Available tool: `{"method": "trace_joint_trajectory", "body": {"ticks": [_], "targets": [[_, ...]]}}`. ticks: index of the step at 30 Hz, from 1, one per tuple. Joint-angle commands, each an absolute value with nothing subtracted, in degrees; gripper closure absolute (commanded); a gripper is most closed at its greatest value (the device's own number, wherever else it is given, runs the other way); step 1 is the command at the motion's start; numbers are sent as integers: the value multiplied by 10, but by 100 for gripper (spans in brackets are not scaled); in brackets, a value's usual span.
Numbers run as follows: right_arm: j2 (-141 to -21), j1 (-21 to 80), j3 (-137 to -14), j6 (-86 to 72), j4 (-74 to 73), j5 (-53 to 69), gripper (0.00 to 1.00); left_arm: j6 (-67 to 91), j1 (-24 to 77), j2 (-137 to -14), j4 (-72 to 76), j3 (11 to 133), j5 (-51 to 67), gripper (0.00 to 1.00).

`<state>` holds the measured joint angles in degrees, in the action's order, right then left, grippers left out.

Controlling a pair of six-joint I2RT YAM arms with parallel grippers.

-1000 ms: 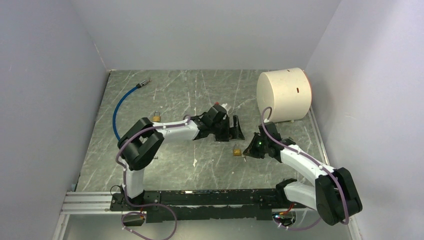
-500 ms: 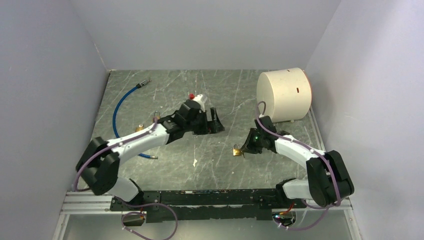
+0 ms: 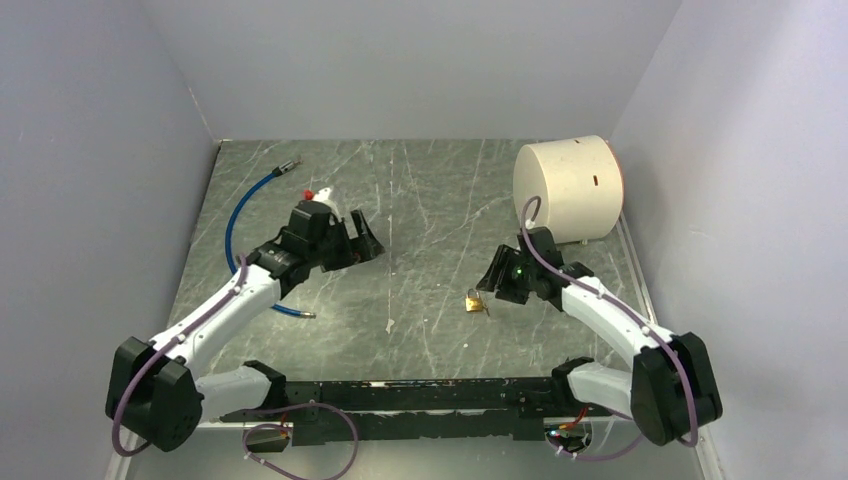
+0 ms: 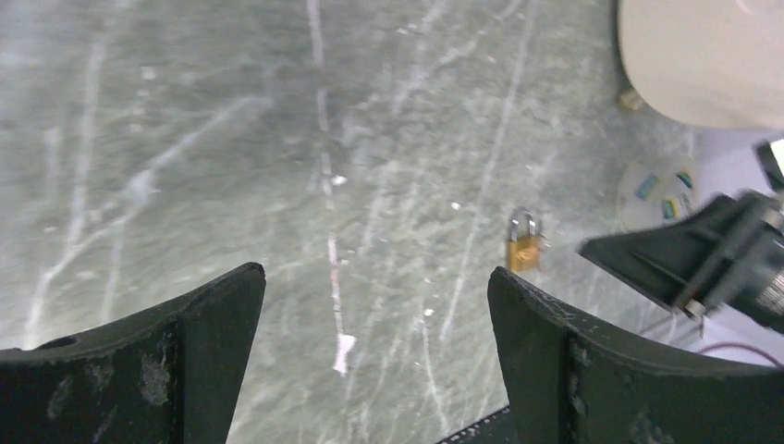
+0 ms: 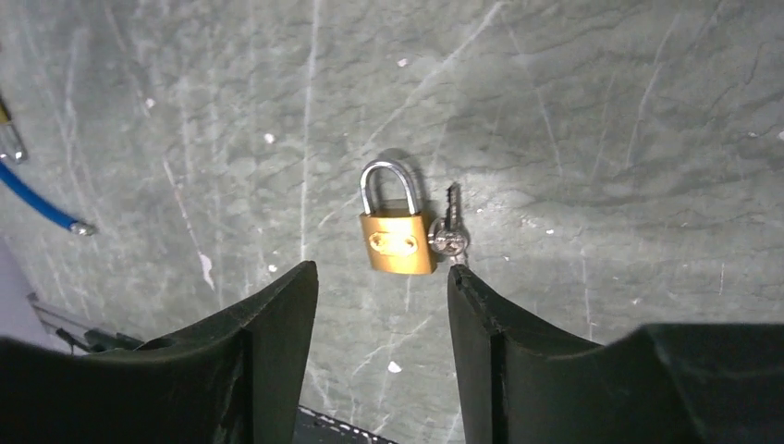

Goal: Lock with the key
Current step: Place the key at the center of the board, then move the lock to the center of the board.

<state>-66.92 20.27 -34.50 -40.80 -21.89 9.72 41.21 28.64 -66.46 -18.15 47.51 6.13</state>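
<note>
A brass padlock (image 5: 398,239) with its steel shackle toward the back lies flat on the grey table, and a small silver key (image 5: 449,232) lies against its right side. My right gripper (image 5: 382,271) hovers just short of them, open, with nothing between its fingers. From above, the padlock (image 3: 471,300) sits just left of the right gripper (image 3: 490,283). My left gripper (image 3: 367,240) hangs wide open and empty over the table's left half. In the left wrist view the padlock (image 4: 523,246) lies far beyond the left gripper (image 4: 374,275).
A large white cylinder (image 3: 568,188) lies on its side at the back right. A blue cable (image 3: 235,215) curves along the left side, its end (image 5: 37,199) showing in the right wrist view. Walls enclose the table on three sides.
The right gripper has opened and drawn back slightly, leaving padlock and key on the table. The left arm has swung well to the left, still open.
</note>
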Motion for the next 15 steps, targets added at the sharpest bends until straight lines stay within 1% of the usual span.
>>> {"method": "trace_joint_trajectory", "body": {"ticks": [1,3,6,7,8,9,12,15], "targets": [[-621,201,-349,-425,-220,127,41,376,228,-668,-240,480,73,6],[-598,201,-336,-430,-208,150,35,362,202,-689,-276,498,60,6],[-569,201,-317,-448,-190,181,28,344,163,-729,-316,527,11,6],[-562,201,-311,-453,-184,189,22,334,147,-742,-314,534,12,6],[-554,201,-303,-457,-179,198,14,324,131,-754,-311,545,17,6],[-550,201,-299,-459,-173,202,10,314,116,-768,-306,554,23,6],[-549,201,-296,-467,-170,213,9,289,73,-820,-317,598,18,6],[-550,201,-297,-471,-170,215,9,266,56,-872,-314,641,-6,9]]}}
